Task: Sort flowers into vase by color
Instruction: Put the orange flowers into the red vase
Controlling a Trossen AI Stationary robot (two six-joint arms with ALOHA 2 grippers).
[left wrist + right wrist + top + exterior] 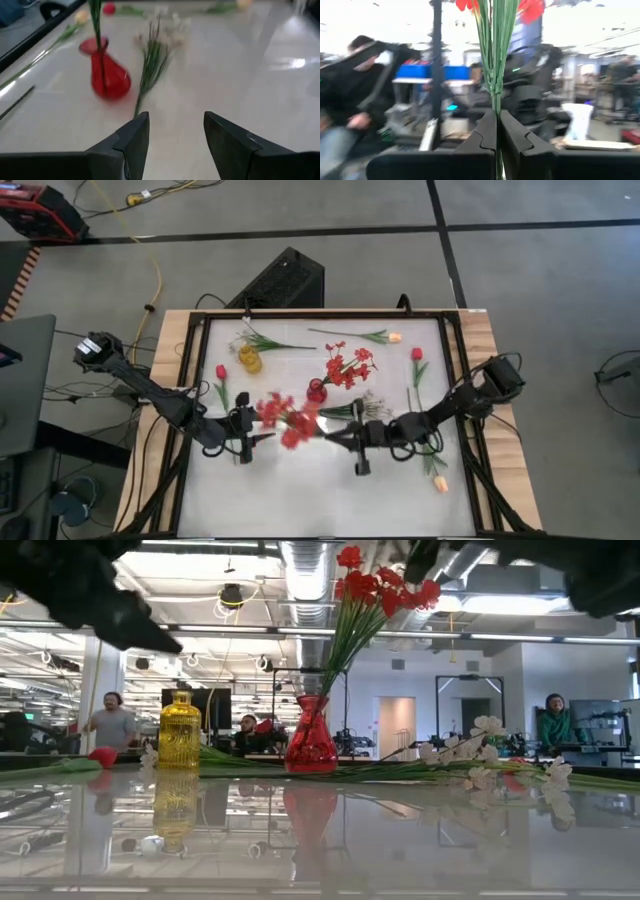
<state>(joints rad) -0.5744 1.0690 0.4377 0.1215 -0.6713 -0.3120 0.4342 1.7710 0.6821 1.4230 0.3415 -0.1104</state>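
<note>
Right gripper (pixel 496 131) is pinching the red flower cluster's stems (pixel 495 55) above mid-table, short of the red vase (pixel 316 391); it should be bringing them to the left gripper (pixel 175 131), spread nearby.

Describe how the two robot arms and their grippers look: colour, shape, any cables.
Both arms are dark, almost black, built of slim jointed segments with bulkier blocks at the joints, and black cables run along them. The left gripper ends in two broad, flat, matte dark fingers with angled inner edges. The right gripper has the same dark wedge-shaped fingers on a wide black bar. A white label shows on the left arm.
</note>
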